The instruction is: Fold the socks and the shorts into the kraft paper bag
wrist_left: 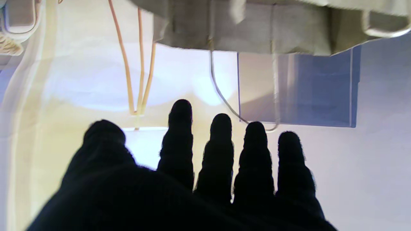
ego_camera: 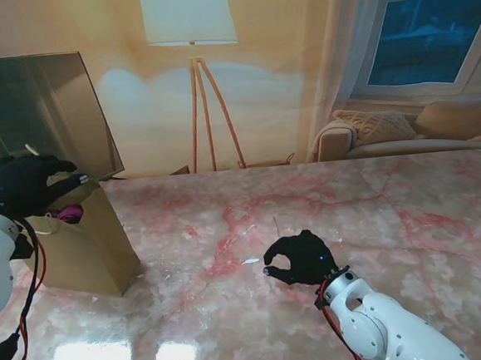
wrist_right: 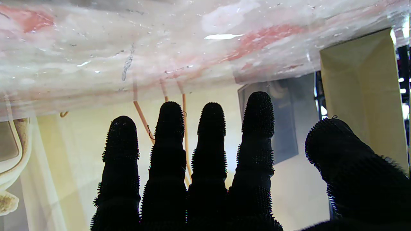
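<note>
While your left hand (ego_camera: pixel 20 185) hovers over bag (ego_camera: pixel 83 246) at far left, fingers (wrist_left: pixel 179 141) spread, holding nothing. Bag upright on table (ego_camera: pixel 376 211), pink cloth (ego_camera: pixel 66 214) showing inside its mouth. Your right hand (ego_camera: pixel 301 259) low over table centre, near side, fingers (wrist_right: pixel 208 144) curved toward the thumb, slightly apart, empty. Lamp (ego_camera: pixel 194 67) far behind.

A glossy table (ego_camera: pixel 309 208) of pale pink marble with red veins. A tan kraft bag (ego_camera: pixel 88 250) with something magenta (ego_camera: pixel 68 213) inside. Both hands wear black gloves, the left hand (ego_camera: pixel 24 182) and the right hand (ego_camera: pixel 301 259); the arms (ego_camera: pixel 385 327) are white. A white-shaded lamp (ego_camera: pixel 187 13) has orange-brown legs.
</note>
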Robot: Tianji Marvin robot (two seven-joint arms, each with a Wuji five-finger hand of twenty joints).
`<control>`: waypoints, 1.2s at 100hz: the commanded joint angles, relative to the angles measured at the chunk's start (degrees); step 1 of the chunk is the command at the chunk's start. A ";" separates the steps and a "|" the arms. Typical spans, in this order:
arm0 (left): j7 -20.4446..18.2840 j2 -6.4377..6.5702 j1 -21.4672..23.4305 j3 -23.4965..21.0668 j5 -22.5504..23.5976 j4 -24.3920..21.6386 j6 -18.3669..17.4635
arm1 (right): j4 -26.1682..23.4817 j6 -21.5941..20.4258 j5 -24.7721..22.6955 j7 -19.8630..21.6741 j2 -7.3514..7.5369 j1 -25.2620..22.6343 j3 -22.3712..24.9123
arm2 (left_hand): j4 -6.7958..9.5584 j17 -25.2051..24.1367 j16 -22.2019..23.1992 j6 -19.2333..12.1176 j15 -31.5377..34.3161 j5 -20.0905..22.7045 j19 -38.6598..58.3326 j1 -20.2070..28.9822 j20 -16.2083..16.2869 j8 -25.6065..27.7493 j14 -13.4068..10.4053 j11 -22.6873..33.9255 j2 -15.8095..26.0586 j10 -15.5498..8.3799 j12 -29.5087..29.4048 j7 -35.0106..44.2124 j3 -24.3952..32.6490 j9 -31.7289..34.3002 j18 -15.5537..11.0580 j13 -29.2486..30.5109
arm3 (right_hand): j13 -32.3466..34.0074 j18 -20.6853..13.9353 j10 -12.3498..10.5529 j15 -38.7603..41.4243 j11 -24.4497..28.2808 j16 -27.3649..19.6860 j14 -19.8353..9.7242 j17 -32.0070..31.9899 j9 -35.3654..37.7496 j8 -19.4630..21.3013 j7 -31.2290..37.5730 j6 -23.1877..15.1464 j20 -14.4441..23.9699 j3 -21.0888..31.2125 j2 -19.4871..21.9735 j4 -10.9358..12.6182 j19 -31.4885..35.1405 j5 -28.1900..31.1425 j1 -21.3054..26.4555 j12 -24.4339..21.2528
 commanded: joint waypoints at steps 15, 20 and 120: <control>5.01 -1.08 1.50 2.70 -1.19 -4.09 1.16 | -1.37 0.03 -0.65 0.23 0.12 -0.64 1.13 | 6.34 2.24 -0.45 2.92 0.81 1.76 1.72 3.23 -9.74 -0.05 -1.88 -0.55 -1.18 -0.14 -0.47 0.37 4.58 -0.72 -5.20 1.11 | -0.80 -0.13 0.97 -0.68 -0.21 -0.66 -0.71 -0.62 -0.98 0.53 -1.53 0.67 -0.06 -1.00 1.39 2.96 0.35 -0.67 -0.51 -0.40; 6.84 -1.35 2.13 3.43 -1.59 -4.61 1.47 | -1.94 0.02 -0.92 0.36 0.19 -0.91 1.70 | 6.50 1.61 -0.94 3.00 0.62 1.31 3.04 2.18 -10.84 -0.24 -2.05 -0.62 -1.28 -0.17 -0.59 0.07 5.50 -1.01 -5.46 0.89 | -0.77 -0.18 0.96 -0.71 -0.25 -0.68 -0.72 -0.54 -0.98 0.52 -1.56 0.68 -0.11 -1.00 1.35 2.96 0.33 -0.72 -0.53 -0.42; 40.39 -5.44 7.04 26.68 -13.93 12.90 -10.09 | -17.99 -2.96 6.74 7.79 -0.50 -13.65 16.96 | 5.16 1.72 -5.44 7.57 -1.06 -4.48 5.20 -3.72 -13.82 -3.45 -4.77 -1.75 -0.80 -1.08 -2.67 -4.10 1.38 -7.51 -8.68 -3.85 | -10.95 -10.55 4.86 -9.86 -26.05 -14.76 -3.10 -4.17 -6.49 -12.79 -14.66 13.78 -18.12 -21.16 17.97 4.90 -13.19 -21.87 -9.80 -13.39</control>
